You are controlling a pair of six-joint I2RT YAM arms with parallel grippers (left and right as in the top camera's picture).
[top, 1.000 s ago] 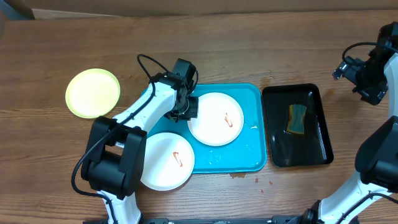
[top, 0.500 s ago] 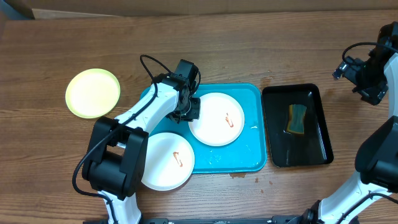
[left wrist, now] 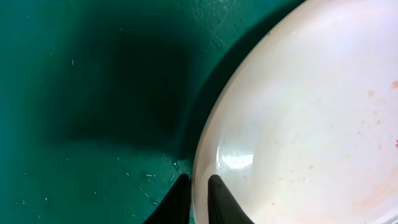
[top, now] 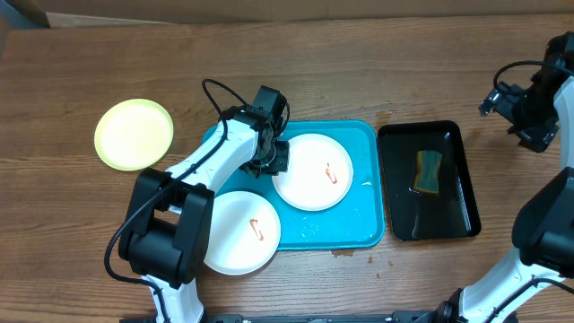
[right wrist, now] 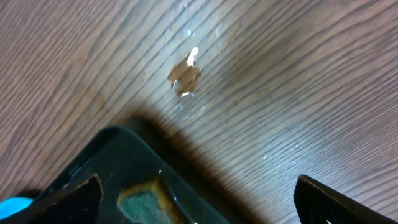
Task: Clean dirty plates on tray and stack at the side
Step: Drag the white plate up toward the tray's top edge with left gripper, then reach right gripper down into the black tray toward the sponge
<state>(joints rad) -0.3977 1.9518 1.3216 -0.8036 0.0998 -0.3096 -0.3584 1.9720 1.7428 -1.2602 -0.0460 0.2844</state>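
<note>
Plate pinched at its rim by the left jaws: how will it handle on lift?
The plate looks rigid, so it should lift in one piece, but held at one edge it may tilt down. Its glossy, wet-looking surface could slip between the narrow jaws. It is thin and shallow, so probably light.

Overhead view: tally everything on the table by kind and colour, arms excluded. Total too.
White plates: 2
Yellow-green-rimmed plate: 1
Turquoise tray: 1
Black tray: 1
Sponge: 1
Total: 6
</note>
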